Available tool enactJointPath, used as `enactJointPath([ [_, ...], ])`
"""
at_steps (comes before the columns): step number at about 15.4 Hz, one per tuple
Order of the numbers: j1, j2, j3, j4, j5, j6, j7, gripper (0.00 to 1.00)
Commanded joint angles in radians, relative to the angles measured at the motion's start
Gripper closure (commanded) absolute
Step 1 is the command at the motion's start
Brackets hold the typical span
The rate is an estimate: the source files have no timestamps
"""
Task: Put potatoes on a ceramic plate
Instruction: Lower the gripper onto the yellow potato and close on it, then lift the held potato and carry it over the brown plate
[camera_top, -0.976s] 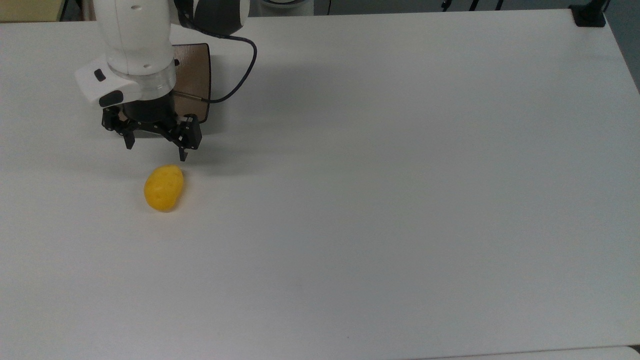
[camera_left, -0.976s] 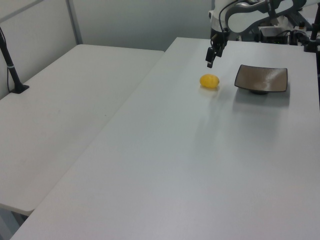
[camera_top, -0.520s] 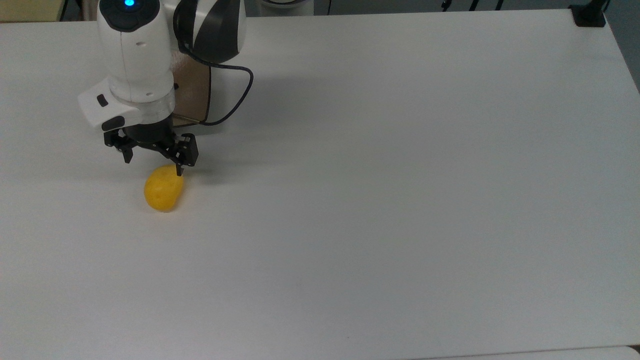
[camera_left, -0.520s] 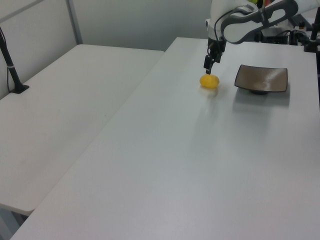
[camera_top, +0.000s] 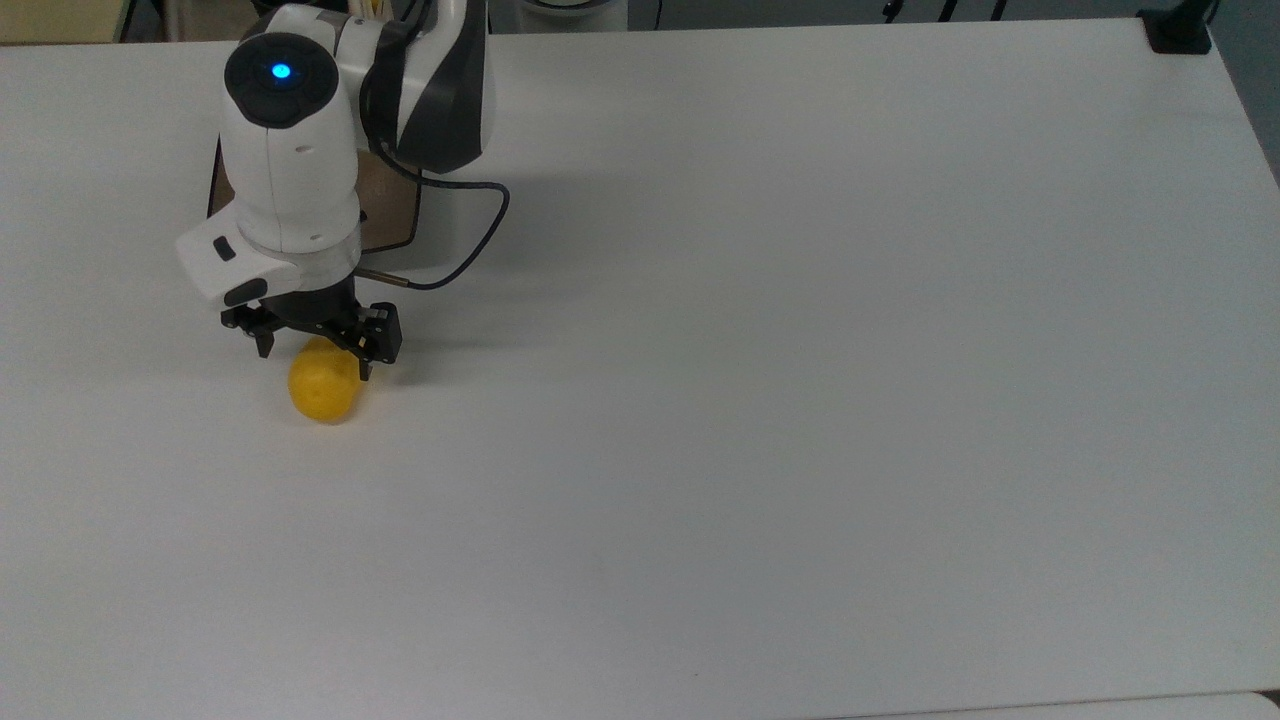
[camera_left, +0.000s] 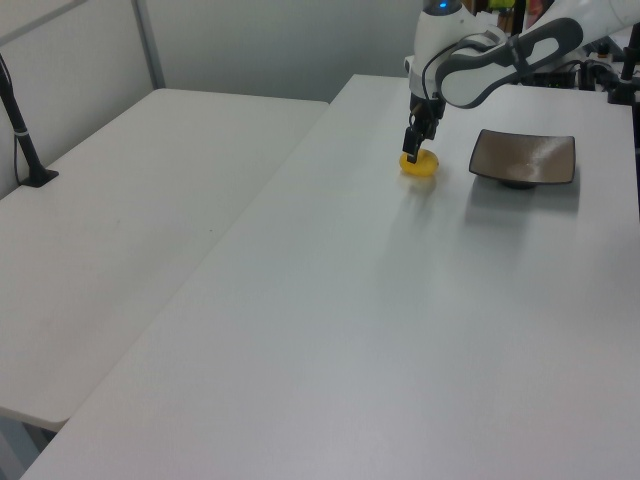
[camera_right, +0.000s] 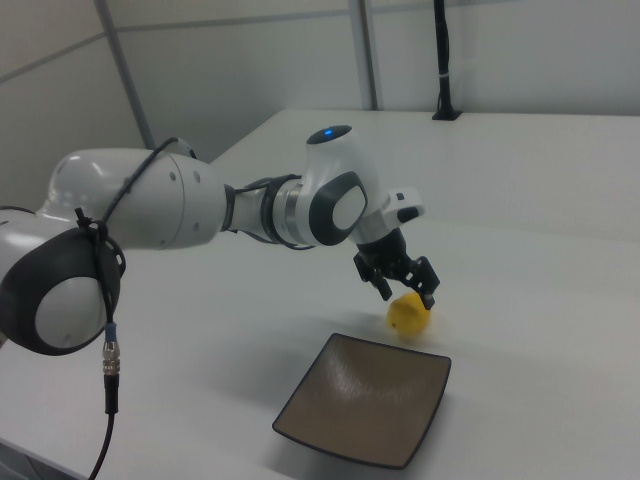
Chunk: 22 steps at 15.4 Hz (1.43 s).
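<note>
While the claw (camera_top: 313, 350) straddles the yellow potato (camera_top: 322, 388) near the table's (camera_top: 800, 350) left edge in the top view, its jaws are spread, gripping nothing. From the left view, the brown ceramic plate (camera_left: 524, 158) waits just beside. Right view: grasping step; closing comes next.

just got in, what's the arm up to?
It is going for the yellow potato on the white table. The open claw is down over the potato's end nearest the arm, one finger on each side, not closed on it yet. The potato sits on the table. The brown ceramic plate sits empty close by, so the pick and the placing are both yet to be done.
</note>
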Motion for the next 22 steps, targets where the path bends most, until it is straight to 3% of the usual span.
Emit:
enactJointPath([
  [1, 0.001, 0.037, 0.007, 0.025, -0.037, 0.015, 0.024, 0.00],
  [4, -0.002, 0.049, 0.008, 0.025, -0.051, 0.015, 0.024, 0.00],
  [5, -0.002, 0.052, 0.008, 0.025, -0.054, 0.015, 0.026, 0.07],
  [7, -0.002, 0.060, 0.010, 0.025, -0.054, 0.015, 0.026, 0.45],
  [8, -0.005, 0.062, 0.010, 0.027, -0.054, 0.016, 0.027, 0.56],
  [9, -0.005, 0.062, 0.010, 0.027, -0.052, 0.016, 0.027, 0.60],
  [15, -0.010, 0.049, 0.010, 0.048, -0.038, 0.013, 0.064, 0.60],
  [22, -0.021, -0.072, 0.011, 0.005, 0.012, -0.025, 0.078, 0.58],
])
